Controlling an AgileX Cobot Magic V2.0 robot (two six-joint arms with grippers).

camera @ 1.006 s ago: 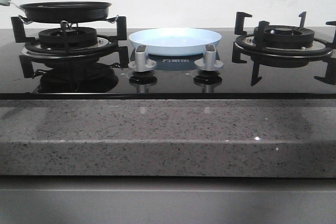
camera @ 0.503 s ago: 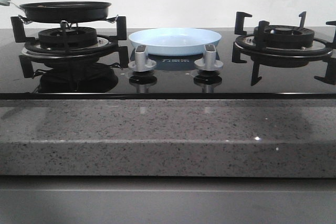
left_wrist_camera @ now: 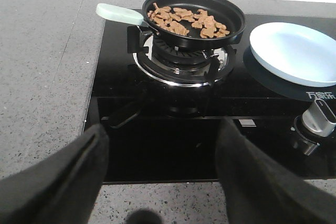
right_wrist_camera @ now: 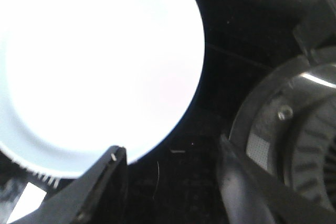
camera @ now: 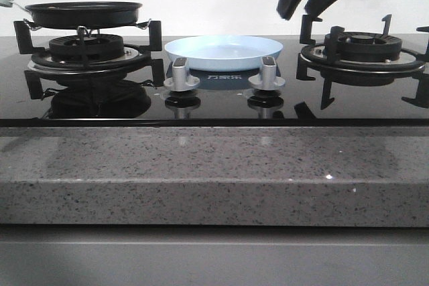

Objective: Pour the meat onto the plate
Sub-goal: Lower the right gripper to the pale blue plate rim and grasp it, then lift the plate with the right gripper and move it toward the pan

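The right gripper [camera: 307, 10] hangs in the upper right of the front view with its two dark fingers spread apart and nothing between them, above the gap between the plate [camera: 223, 52] and the right burner [camera: 362, 55]. Its wrist view shows the same thing: open fingertips over black stove glass, the plate's rim at one side and the burner ring at the other, the plate washed out to white by glare.

The left gripper [left_wrist_camera: 160, 174] is also open and empty. Its two black fingers fill the lower corners of the left wrist view, over the front edge of the cooktop [left_wrist_camera: 173, 129] and well short of the frying pan [left_wrist_camera: 194, 18], which sits on the left burner in the upper middle of that frame. The front view does not show this arm.

The meat [left_wrist_camera: 185, 21] lies as a loose scatter of orange-brown pieces inside the pan. The plate sits bare in the middle of the cooktop, just beside the pan's burner and behind the two silver knobs [camera: 182, 76].

By my reading the task is at its start: the approach, nothing grasped or poured. The next move calls for the right gripper to take hold of the plate's rim; the pan still needs a grip on the pale-green handle [left_wrist_camera: 119, 13], which points away from the plate. The left arm seems best placed for the handle. The pan then has to be lifted clear of the burner grate, carried over the plate and tilted.
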